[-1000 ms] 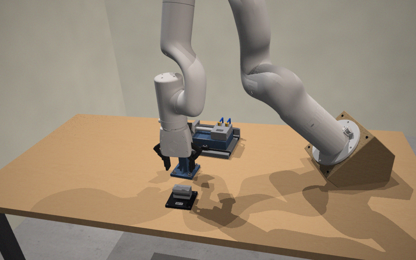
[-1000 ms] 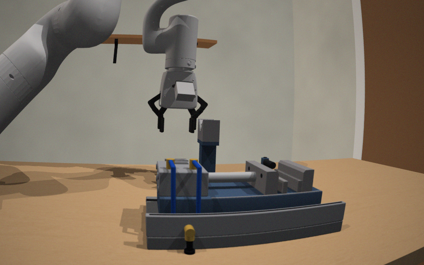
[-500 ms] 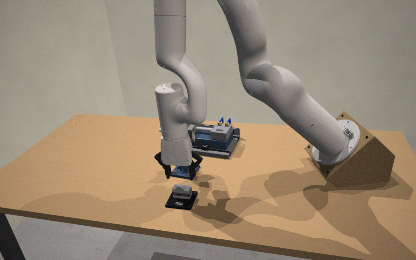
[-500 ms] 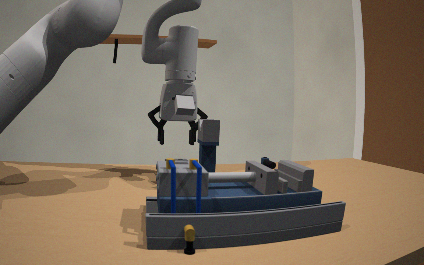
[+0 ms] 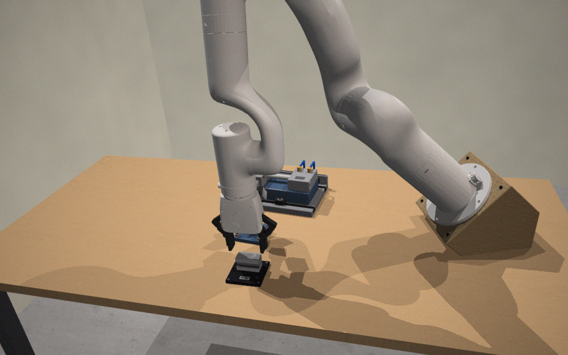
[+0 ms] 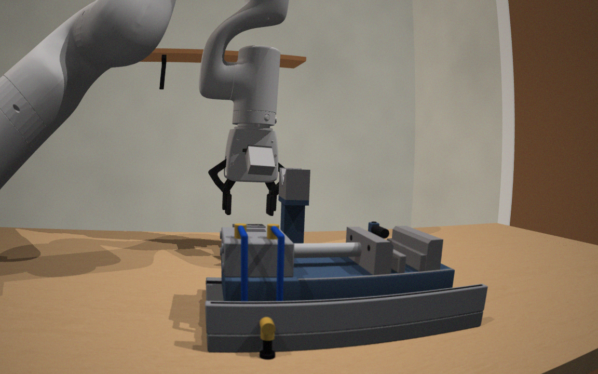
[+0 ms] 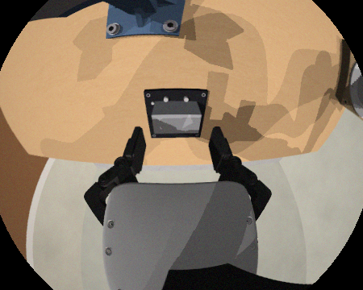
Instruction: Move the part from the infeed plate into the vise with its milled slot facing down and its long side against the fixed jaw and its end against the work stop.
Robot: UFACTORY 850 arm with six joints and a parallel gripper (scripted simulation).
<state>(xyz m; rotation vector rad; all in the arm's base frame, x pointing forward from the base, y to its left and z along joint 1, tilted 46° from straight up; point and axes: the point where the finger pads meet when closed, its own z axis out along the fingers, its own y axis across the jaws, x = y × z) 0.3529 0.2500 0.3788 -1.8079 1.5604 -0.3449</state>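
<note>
The part (image 5: 249,260) is a small grey block lying on the black infeed plate (image 5: 248,273) near the table's front edge. It also shows in the wrist view (image 7: 177,118), on the plate (image 7: 177,98). My gripper (image 5: 246,243) hangs open and empty a short way above the part, fingers pointing down, one finger to each side of it in the wrist view (image 7: 177,145). The vise (image 6: 338,260) stands open farther back, with its moving jaw (image 6: 369,249) on the cylinder rod and its fixed jaw (image 6: 416,246) beyond.
The blue V-block stand (image 6: 294,204) rises just behind my gripper; its base plate (image 7: 148,8) shows in the wrist view. The air cylinder (image 6: 257,260) with blue hoses sits at the vise's end. The arm's wooden base wedge (image 5: 489,211) is at the right.
</note>
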